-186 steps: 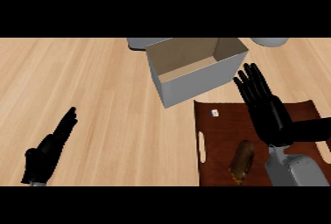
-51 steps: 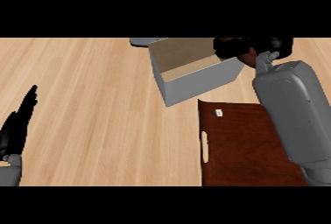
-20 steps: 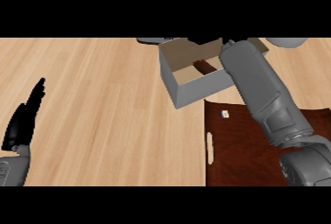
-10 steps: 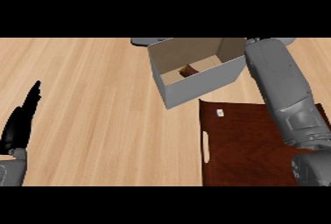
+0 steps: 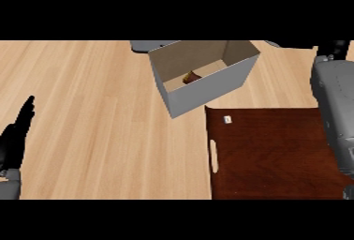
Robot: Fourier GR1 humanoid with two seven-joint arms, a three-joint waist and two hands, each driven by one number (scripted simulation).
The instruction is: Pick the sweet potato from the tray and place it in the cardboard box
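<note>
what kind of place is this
Probably a kitchen counter: a light wooden countertop carries a dark wooden tray and an open cardboard box with a sweet potato inside.

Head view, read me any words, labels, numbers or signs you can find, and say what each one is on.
No readable text anywhere.
Small white tag on the dark wooden tray: too small to read.
Cardboard box: no print visible on its walls.
Counter: plain wood, no markings.

Dark reddish-brown woodgrain tray (image 5: 269, 154), tan-lined grey cardboard box (image 5: 207, 89), seemingly brownish sweet potato (image 5: 191, 77) inside.
</note>
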